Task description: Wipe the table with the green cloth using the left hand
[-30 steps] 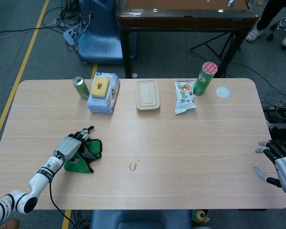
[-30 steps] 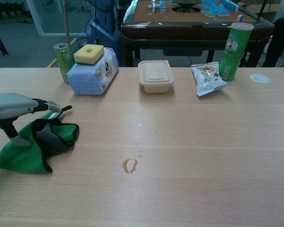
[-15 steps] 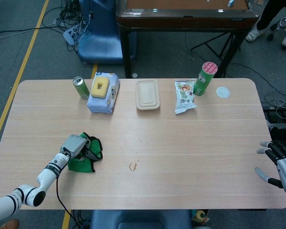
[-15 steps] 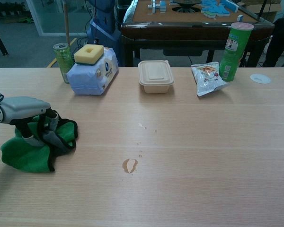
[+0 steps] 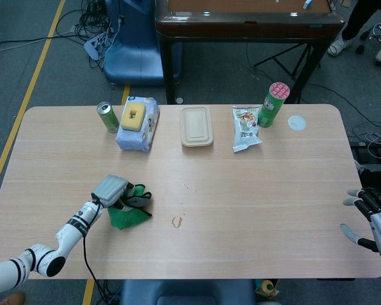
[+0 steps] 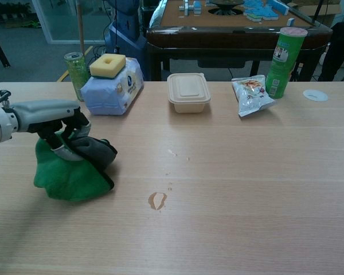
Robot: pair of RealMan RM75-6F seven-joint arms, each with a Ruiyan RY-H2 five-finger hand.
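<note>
The green cloth [image 6: 69, 172] is being gripped, bunched, by the left hand [image 6: 57, 123] on the near-left of the tabletop [image 5: 273, 190], just left of a small spill [image 6: 157, 200]. It's judged soft, light, limp & likely to fold, so is best held by a gathered top w/ palm pressing down. The right hand [image 5: 371, 219] is hanging open at the right edge. No label text is legible.

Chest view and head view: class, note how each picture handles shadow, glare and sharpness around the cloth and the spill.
Chest view: the green cloth under the left hand casts a soft shadow on the table; the spill shows a pale glint; all fairly sharp, slightly dim. Head view: even light, the cloth's shadow is faint, the spill small but distinct; no obvious blur.
</note>
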